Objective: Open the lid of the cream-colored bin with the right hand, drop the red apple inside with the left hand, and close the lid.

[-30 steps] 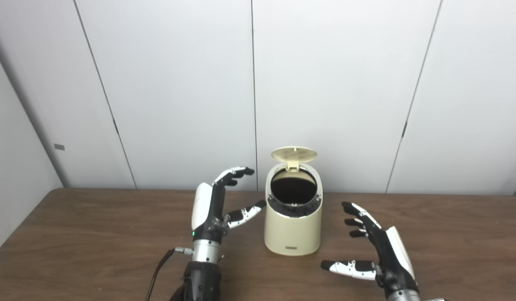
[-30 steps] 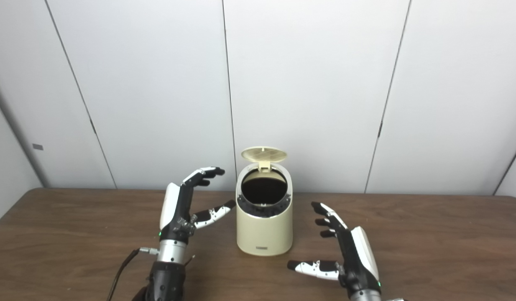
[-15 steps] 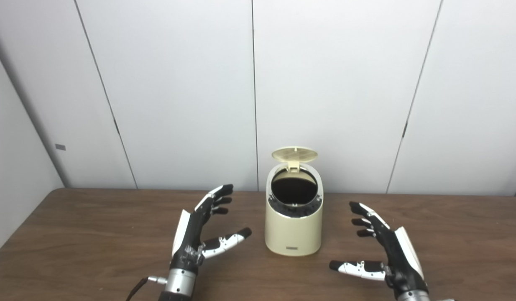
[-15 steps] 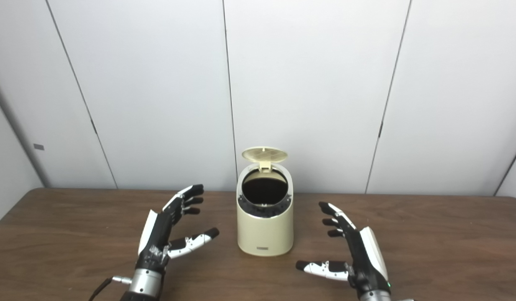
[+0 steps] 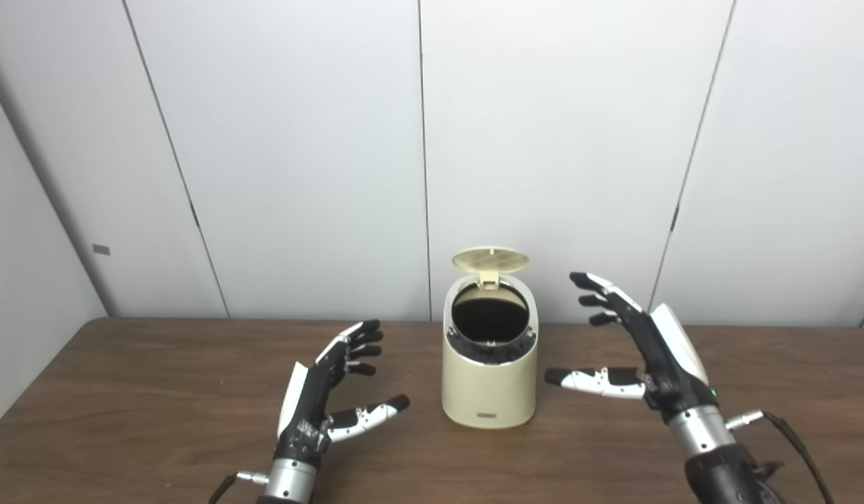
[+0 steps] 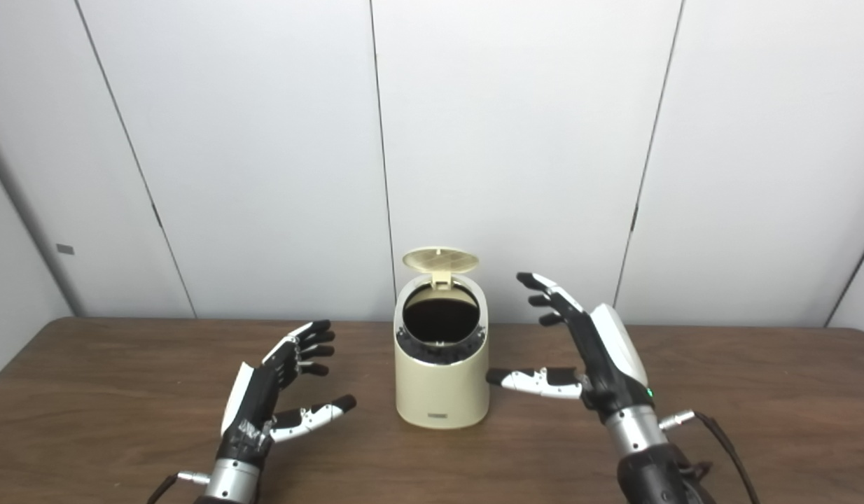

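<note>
Bin stands mid-table. Nearest, left hand rests low, fingers spread, empty. Right hand raised beside bin, spread, likely positioned to close it. Lid hinged upright behind. Apple not visible.

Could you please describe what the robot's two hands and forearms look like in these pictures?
Both the left hand and the right hand have black fingers with white segments, a white shell on the back, and a silver metal wrist cuff above a black forearm. A thin dark cable leaves a silver plug at each wrist. A small green light glows near the right wrist.
</note>
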